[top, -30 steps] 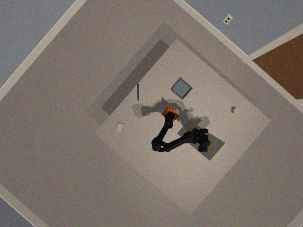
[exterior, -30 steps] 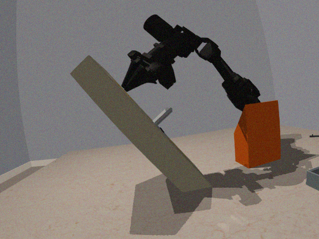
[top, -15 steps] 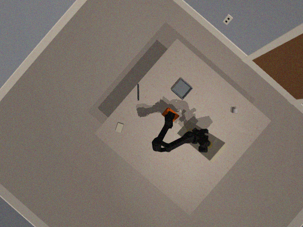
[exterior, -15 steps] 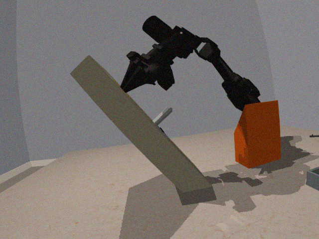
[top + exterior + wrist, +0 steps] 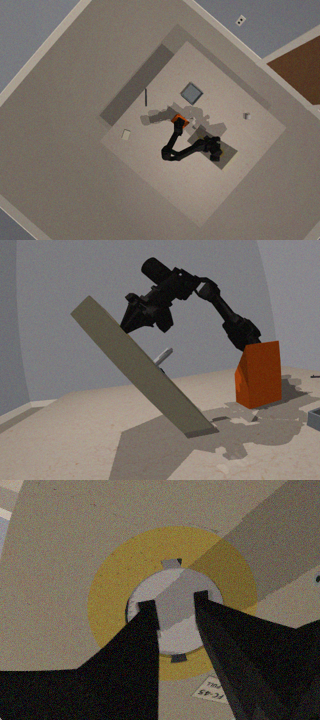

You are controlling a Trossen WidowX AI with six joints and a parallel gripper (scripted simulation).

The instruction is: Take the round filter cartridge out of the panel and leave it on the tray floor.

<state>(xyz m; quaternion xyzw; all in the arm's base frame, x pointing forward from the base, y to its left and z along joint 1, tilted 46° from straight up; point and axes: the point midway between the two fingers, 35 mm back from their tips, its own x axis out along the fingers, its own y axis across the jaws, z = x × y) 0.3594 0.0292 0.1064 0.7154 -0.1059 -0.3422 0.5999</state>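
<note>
The tan service panel [image 5: 144, 376] [image 5: 80, 520] leans tilted on the table. In the wrist view the round grey filter cartridge [image 5: 175, 630] sits flush inside a yellow ring [image 5: 114, 594]. My gripper [image 5: 174, 611] [image 5: 124, 330] [image 5: 215, 152] is pressed up to the cartridge face. Its two fingertips stand a little apart and partly cover the two slots, whose upper ends still show. Nothing is held between the fingers. The grey-blue tray [image 5: 187, 88] [image 5: 314, 418] lies on the table beyond the arm's base, apart from the panel.
The arm rises from an orange base block [image 5: 258, 374] [image 5: 184, 121]. A silver peg [image 5: 163, 356] sticks out of the panel's face. A dark rod [image 5: 145, 97], a cream card [image 5: 126, 134] and a small white object [image 5: 247, 116] lie on the table.
</note>
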